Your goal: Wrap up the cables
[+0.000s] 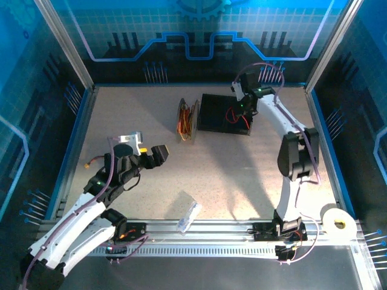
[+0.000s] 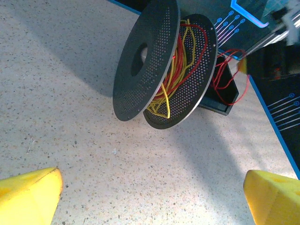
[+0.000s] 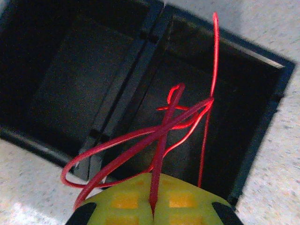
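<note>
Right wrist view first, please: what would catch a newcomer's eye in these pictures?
The right hand is shut on a looping red cable above the black box on the far side. Left of the box, a spool stands on edge, stuffed with yellow and red cables.

Ahead of the left gripper (image 2: 152, 199) the round black perforated spool (image 2: 140, 61) looks matt, the speckled tabletop (image 2: 56, 103) grainy; thin red cables (image 3: 161, 140) at the right gripper (image 3: 153, 202) shine, smooth and plastic-coated.
</note>
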You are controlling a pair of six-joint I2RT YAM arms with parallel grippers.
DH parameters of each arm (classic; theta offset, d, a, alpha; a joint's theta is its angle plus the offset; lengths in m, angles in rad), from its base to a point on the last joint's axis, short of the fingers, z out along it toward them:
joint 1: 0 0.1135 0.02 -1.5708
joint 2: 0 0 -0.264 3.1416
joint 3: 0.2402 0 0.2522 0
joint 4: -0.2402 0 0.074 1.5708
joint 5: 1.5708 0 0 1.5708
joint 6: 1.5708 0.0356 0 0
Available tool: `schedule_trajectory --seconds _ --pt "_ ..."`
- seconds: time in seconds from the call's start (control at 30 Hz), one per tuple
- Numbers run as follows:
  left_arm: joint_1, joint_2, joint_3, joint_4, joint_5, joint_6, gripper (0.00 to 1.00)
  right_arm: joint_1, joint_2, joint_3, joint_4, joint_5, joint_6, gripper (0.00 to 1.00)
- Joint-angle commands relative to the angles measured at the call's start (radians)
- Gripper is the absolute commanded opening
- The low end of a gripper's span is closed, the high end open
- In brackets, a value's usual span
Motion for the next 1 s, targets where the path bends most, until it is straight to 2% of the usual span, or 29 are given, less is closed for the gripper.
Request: schedule_trajectory --seconds 0.0,0.13,0.2,0.33,0.4,0.5,0.6,0.7,0.9,0.97 --pt "-0.013 -0.028 0.064 -0.044 0.016 0.01 0.99 0.024 -0.192 -0.057 0.049 -0.008 0.003 0.0" --pt "-0.019 -0.052 0.109 -0.089 0.018 0.02 0.99 0.024 -0.399 -0.209 0.153 -0.106 0.044 0.0" --pt "-0.021 -0.058 0.139 -0.111 0.032 0.028 0.99 0.016 -0.513 -0.292 0.214 -0.204 0.071 0.0" --pt "-0.022 -0.042 0.199 -0.12 0.111 0.059 0.99 -0.027 -0.714 -0.468 0.376 -0.51 0.152 0.0" --pt "-0.022 -0.017 0.242 -0.109 0.171 0.072 0.99 -0.062 -0.822 -0.578 0.527 -0.749 0.243 0.0" --pt "-0.023 0.035 0.3 -0.068 0.289 0.08 0.99 -0.077 -0.915 -0.694 0.743 -0.961 0.383 0.0" --pt "-0.023 0.088 0.362 -0.024 0.382 0.08 0.94 -0.074 -0.966 -0.767 0.917 -1.091 0.487 0.0" --pt "-0.023 0.137 0.429 -0.007 0.429 0.09 0.89 -0.07 -0.989 -0.792 0.961 -1.139 0.517 0.0" --pt "-0.023 0.231 0.532 0.006 0.502 0.096 0.7 -0.05 -1.006 -0.812 0.96 -1.162 0.531 0.0" --pt "-0.029 0.256 0.558 -0.003 0.511 0.096 0.59 -0.04 -1.006 -0.808 0.927 -1.139 0.515 0.0"
